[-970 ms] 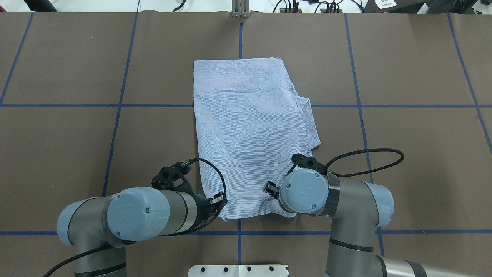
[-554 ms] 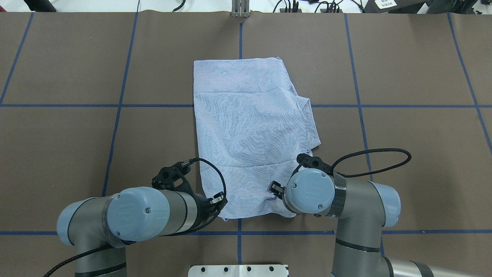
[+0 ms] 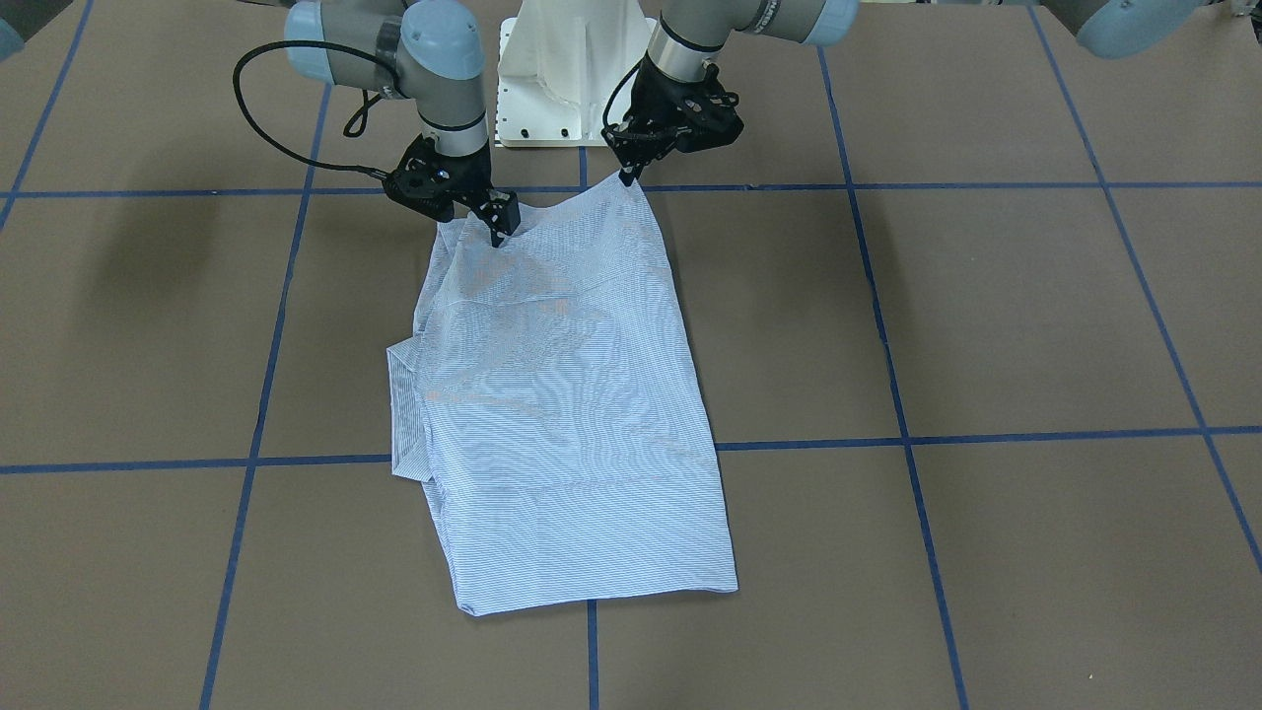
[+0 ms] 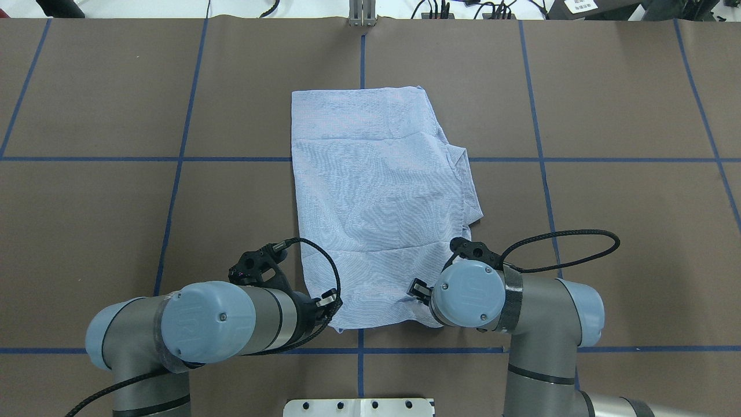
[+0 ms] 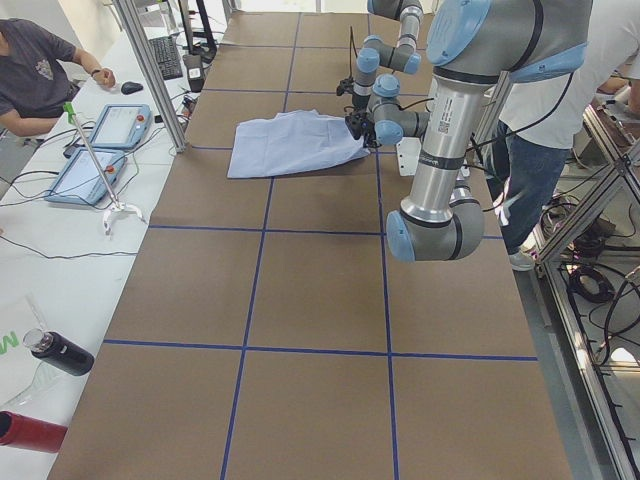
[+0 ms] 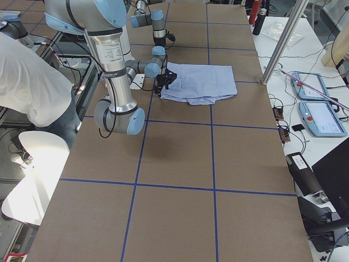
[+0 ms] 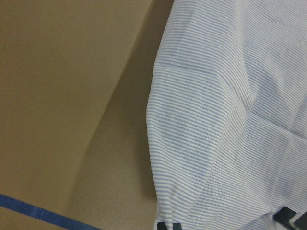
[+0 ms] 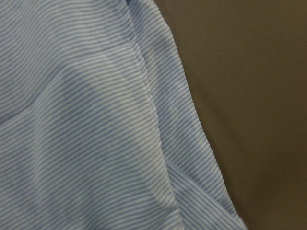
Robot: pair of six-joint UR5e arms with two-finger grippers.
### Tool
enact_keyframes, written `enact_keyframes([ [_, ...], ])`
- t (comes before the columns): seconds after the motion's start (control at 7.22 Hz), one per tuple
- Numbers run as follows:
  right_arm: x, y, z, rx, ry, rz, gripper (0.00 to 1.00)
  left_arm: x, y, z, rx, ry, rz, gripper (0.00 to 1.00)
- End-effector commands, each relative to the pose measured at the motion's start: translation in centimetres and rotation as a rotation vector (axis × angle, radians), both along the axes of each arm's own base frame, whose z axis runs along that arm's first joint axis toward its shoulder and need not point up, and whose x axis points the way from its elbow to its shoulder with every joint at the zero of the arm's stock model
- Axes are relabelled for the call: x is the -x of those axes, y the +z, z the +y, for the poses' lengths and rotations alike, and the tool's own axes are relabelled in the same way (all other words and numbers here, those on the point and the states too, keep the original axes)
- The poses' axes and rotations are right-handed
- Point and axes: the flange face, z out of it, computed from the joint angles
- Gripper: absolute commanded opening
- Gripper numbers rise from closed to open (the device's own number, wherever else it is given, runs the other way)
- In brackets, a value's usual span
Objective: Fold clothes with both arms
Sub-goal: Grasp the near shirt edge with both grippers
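The striped light blue shirt [image 4: 376,197] lies folded into a long rectangle on the brown table, with the collar edge sticking out on its right side [image 3: 404,404]. My left gripper [image 4: 329,302] is at the shirt's near left corner, shut on it and holding it slightly raised in the front view [image 3: 627,176]. My right gripper [image 4: 418,288] is at the near hem, a little in from the right corner, and is still wide open. Both wrist views show striped cloth [image 7: 230,120] [image 8: 86,134] and bare table.
The white pedestal base [image 4: 359,407] stands just behind the near hem. Blue tape lines [image 4: 173,159] grid the table. A seated person [image 5: 40,70], tablets [image 5: 100,125] and bottles [image 5: 60,352] are off the table's far side; another person [image 6: 32,82] stands by the robot.
My right gripper and arm have shifted a little to the right along the near hem. My left arm and the rest of the shirt have not moved.
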Motion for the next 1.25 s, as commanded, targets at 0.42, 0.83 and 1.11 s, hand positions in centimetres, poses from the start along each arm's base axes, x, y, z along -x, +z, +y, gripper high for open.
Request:
enact_keyframes([
  [0.42,-0.1,-0.3,0.2,0.005,-0.008,-0.010,0.23,0.1,0.2,-0.1,-0.001,-0.001,-0.003,0.00],
  [0.83,-0.1,-0.5,0.2,0.004,-0.006,-0.013,0.00,0.1,0.3,-0.2,0.001,-0.003,-0.004,0.00],
  [1.11,-1.9,-3.1,0.3,-0.012,0.000,-0.071,0.00,0.1,-0.1,-0.1,0.000,-0.002,0.001,0.00],
])
